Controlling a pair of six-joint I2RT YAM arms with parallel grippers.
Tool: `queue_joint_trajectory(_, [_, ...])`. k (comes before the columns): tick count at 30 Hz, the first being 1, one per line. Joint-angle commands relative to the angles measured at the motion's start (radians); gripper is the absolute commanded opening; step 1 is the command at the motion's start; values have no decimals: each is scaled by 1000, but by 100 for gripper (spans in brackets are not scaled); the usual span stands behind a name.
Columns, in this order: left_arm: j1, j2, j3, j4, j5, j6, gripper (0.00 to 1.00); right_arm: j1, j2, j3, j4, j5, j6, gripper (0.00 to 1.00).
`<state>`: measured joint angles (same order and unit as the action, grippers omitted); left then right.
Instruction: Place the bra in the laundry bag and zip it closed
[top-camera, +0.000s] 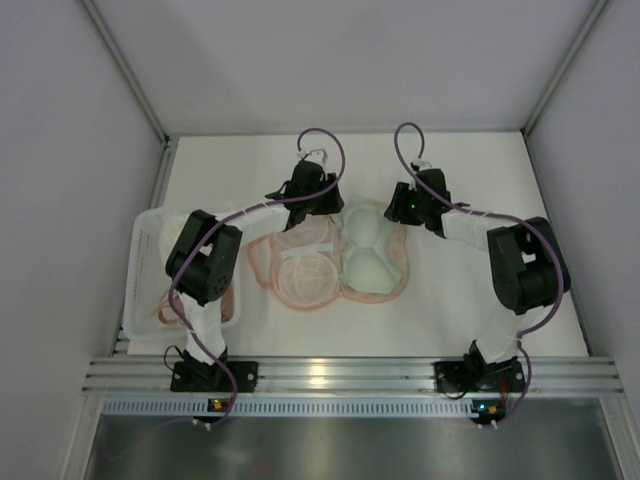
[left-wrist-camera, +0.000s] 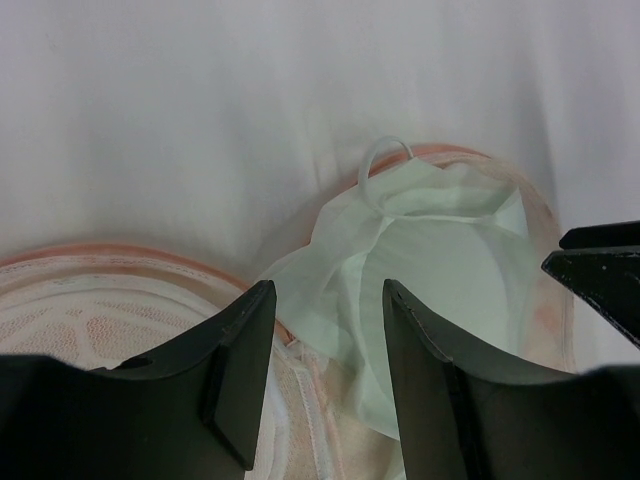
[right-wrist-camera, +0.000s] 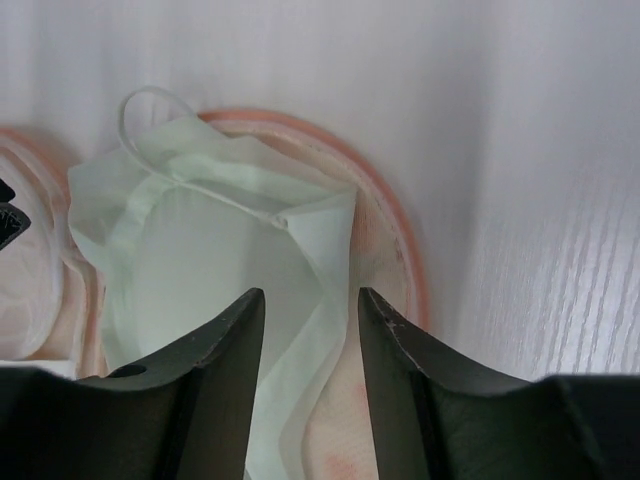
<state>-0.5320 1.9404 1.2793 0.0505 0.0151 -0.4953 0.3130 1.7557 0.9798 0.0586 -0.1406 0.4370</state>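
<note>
I see the bra (top-camera: 305, 278) lying cups-up on the bench (top-camera: 450, 300), on the right side of the open laundry bag (top-camera: 372, 262). Farther back, the left fingers (left-wrist-camera: 235, 360) and right fingers (right-wrist-camera: 220, 350) hover over the mint bra, both released, gripping nothing.

There were two arms: left arm (top-camera: 205, 260) at lower left, right arm (top-camera: 520, 265) at lower right. Two grippers showed, left gripper (left-wrist-camera: 325, 300) and right gripper (right-wrist-camera: 310, 305), with two fingers each. One bra (top-camera: 305, 275) sat at centre. One laundry bag (top-camera: 372, 265) was under it and to its left. One white basket (top-camera: 145, 235) was at the left edge. Two purple cables (top-camera: 338, 150) were at top centre. One table (top-camera: 480, 170).
</note>
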Motion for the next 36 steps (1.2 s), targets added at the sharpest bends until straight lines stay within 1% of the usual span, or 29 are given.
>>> queue_joint_trajectory(1, [0, 12, 23, 60, 17, 17, 53, 14, 33, 53, 35, 39, -37, 42])
queue_joint_trajectory(2, [0, 12, 26, 60, 17, 17, 53, 15, 42, 54, 38, 39, -37, 39])
queue_joint_trajectory(5, [-2, 19, 28, 57, 22, 21, 53, 18, 65, 63, 29, 41, -37, 37])
queue_joint_trajectory(8, [0, 15, 28, 58, 25, 24, 53, 26, 51, 57, 17, 30, -38, 38])
queue_joint_trajectory(12, [0, 17, 29, 60, 29, 26, 54, 32, 33, 13, 46, 35, -46, 41])
queue_joint_trajectory(15, [-2, 29, 35, 58, 34, 26, 54, 37, 65, 34, 27, 65, -60, 39])
queue_joint_trajectory(18, [0, 31, 35, 58, 37, 27, 54, 40, 103, 65, 21, 78, -69, 27])
queue_joint_trajectory(19, [0, 28, 35, 58, 37, 27, 54, 40, 111, 72, 15, 85, -72, 14])
queue_joint_trajectory(20, [0, 25, 34, 58, 33, 29, 54, 40, 117, 89, -5, 99, -73, 6])
queue_joint_trajectory(21, [0, 23, 32, 58, 29, 32, 54, 40, 114, 97, -14, 105, -70, 0])
queue_joint_trajectory(23, [0, 17, 31, 58, 22, 34, 54, 40, 69, 79, -11, 92, -64, 0])
queue_joint_trajectory(25, [0, 17, 32, 58, 14, 37, 54, 41, 15, 45, 36, 64, -49, 0])
queue_joint_trajectory(26, [-2, 17, 35, 58, 13, 35, 54, 43, -42, -4, 61, 15, -25, 0])
queue_joint_trajectory(27, [-2, 20, 38, 58, 10, 32, 54, 46, -70, -30, 126, -11, -9, 0])
queue_joint_trajectory(29, [0, 32, 48, 60, 8, 32, 54, 47, -138, -102, 188, -74, 35, 0])
queue_joint_trajectory(30, [0, 35, 51, 60, 8, 28, 54, 47, -159, -124, 219, -95, 48, 0])
queue_joint_trajectory(31, [-2, 37, 54, 61, 5, 26, 54, 49, -174, -145, 290, -117, 61, 0])
queue_joint_trajectory(32, [0, 41, 58, 66, 9, 26, 54, 49, -197, -182, 322, -160, 80, 0])
queue_joint_trajectory(34, [-2, 45, 58, 87, 26, 17, 54, 49, -211, -202, 384, -200, 91, 0])
queue_joint_trajectory(36, [0, 45, 57, 100, 63, 9, 53, 49, -225, -213, 402, -241, 100, 0])
